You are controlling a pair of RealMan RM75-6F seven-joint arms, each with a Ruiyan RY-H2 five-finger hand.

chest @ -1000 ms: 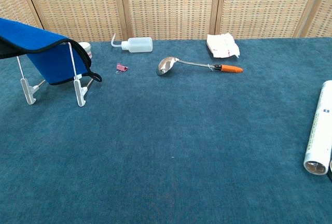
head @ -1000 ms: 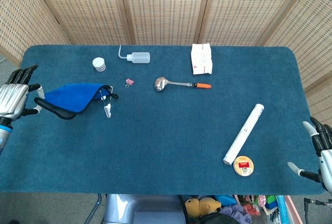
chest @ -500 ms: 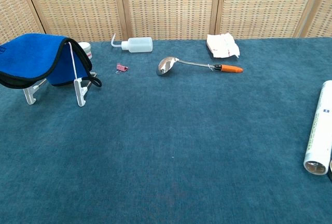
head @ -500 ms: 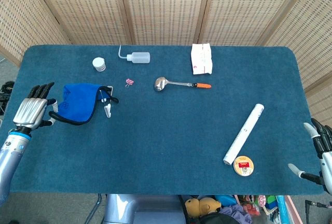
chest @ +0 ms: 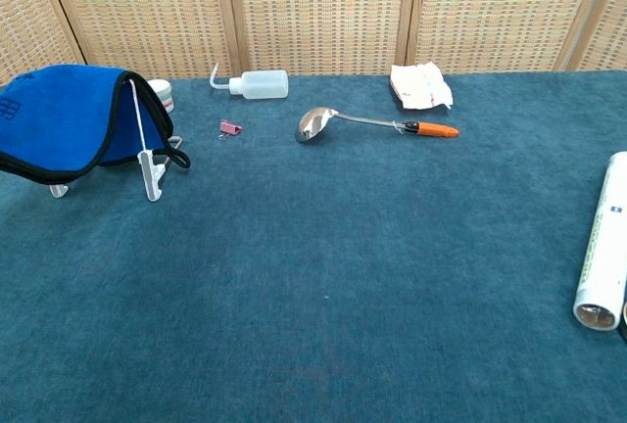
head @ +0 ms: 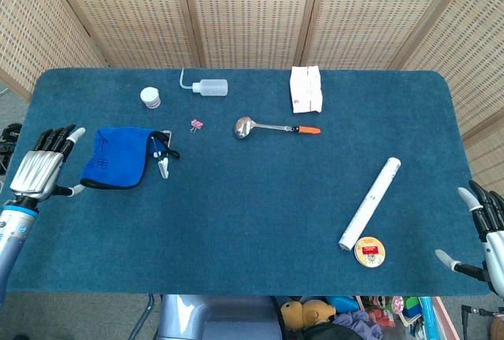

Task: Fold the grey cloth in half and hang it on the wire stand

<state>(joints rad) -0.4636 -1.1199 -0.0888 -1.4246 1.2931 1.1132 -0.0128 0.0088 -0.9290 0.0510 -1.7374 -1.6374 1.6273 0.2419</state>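
Judging the task essentially complete: the cloth (chest: 69, 115), blue rather than grey, hangs folded over the wire stand (chest: 147, 154), left hand (head: 39, 168) and right hand (head: 487, 234) both spread, empty.

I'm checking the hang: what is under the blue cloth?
The wire stand carries the blue cloth; one white foot and upright show at its right edge. The rest of the stand is covered, except the tip of a second white foot at the left.

Bench (head: 260, 222) covering: matt, napped blue carpet-like fabric. Cloth (head: 118, 157): soft matt blue textile, black bound edge. Wire stand (chest: 147, 154): thin pale metal rod. Spoon (head: 272, 128): glossy metal bowl, orange plastic handle. Squeeze bottle (head: 209, 86): translucent plastic. Left hand (head: 39, 171): brushed silver shell, black fingers (head: 59, 137).
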